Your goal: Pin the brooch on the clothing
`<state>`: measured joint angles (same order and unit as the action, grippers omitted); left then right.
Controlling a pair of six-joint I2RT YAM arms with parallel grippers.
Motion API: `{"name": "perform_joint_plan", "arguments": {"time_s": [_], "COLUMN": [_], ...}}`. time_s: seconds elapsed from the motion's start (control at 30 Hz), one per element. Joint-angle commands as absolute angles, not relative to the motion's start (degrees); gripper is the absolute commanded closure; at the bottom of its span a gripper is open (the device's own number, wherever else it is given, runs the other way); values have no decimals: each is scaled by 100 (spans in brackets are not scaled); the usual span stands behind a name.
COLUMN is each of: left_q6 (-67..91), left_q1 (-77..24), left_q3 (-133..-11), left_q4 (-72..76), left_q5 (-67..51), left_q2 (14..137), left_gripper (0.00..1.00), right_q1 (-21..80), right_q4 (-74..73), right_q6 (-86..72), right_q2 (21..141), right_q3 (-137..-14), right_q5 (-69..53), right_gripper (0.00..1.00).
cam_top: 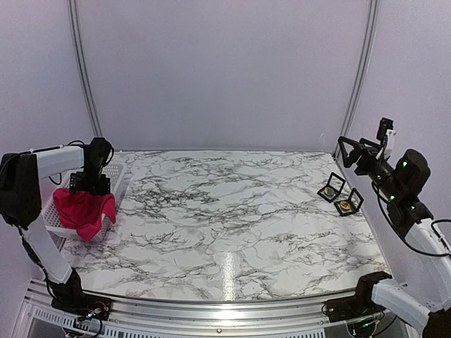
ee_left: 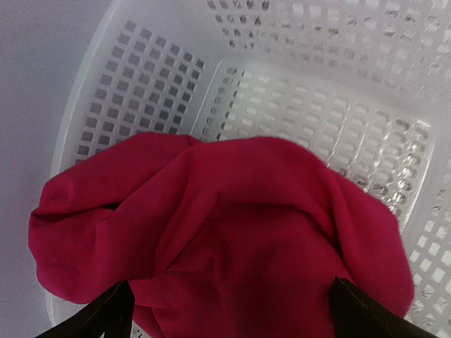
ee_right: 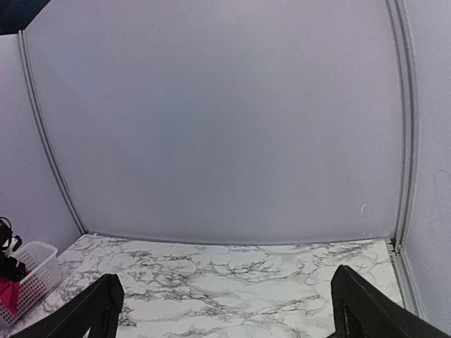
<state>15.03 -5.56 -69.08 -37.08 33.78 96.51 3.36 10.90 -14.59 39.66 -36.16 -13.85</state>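
Top external view shows the left fingers [cam_top: 91, 184] hanging right over the pink clothing [cam_top: 83, 210]. The clothing is bunched up in a white basket [cam_top: 118, 174] at the left edge of the worktop [cam_top: 225, 218], and one bit droops over the rim. The left wrist view shows those fingers spread wide, one on each side of the cloth heap. Only small bits of them show at the bottom corners, so I cannot tell if they touch it. The right fingers [cam_top: 345, 148] are high up on the far right, spread apart, holding nothing. Only the top view shows two little black cases [cam_top: 331, 188] with something gold inside, too small to make out.
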Motion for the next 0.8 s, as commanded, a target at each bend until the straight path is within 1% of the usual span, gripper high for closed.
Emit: {"name": "perform_joint_plan", "arguments": {"time_s": [0.0,0.13,0.17,0.2,0.23,0.27,0.3,0.33,0.43,0.53,0.63,0.77], "left_q6": [1382,1161,1127,1092,1034,991,977,986,1078,1191,617,-559], "left_q1": [-201,-41,-41,-43,-44,-43,-41,-39,-42,-121,-922,-2454], "left_q3": [-7063,-7147,-7149,-7118,-7070,-7025,-6996,-7008,-7162,-7650,-8636,-10365], "left_q4": [-4887,-4856,-4818,-4741,-4631,-4532,-4464,-4435,-4418,-4353,-4056,-3912], "left_q5": [2882,2336,2231,2122,2024,1977,2006,2113,2615,3091,3383,2973], "left_q2": [10179,11060,11181,11239,11233,11194,11130,11016,10551,9732,9043,9026], "left_gripper": [1,1,5,15,31,51,79,99,100,100,100,100], "right_q1": [405,496,501,501,502,501,510,510,510,516,516,542], "right_q4": [766,939,922,894,870,855,864,881,922,939,1201,1508], "right_q6": [-1191,-1055,-1033,-1024,-1020,-1011,-1018,-1019,-1049,-1119,-1353,-1829], "right_q2": [4373,4345,4334,4325,4318,4306,4299,4294,4334,4421,4561,4905], "right_q3": [-3908,-3832,-3832,-3831,-3820,-3816,-3810,-3806,-3849,-3981,-4096,-4372], "right_q5": [-2506,-2469,-2422,-2384,-2346,-2332,-2329,-2329,-2277,-2240,-2245,-2536], "right_gripper": [2,1,2,2,1,2,1,2,1,2,2,2]}}
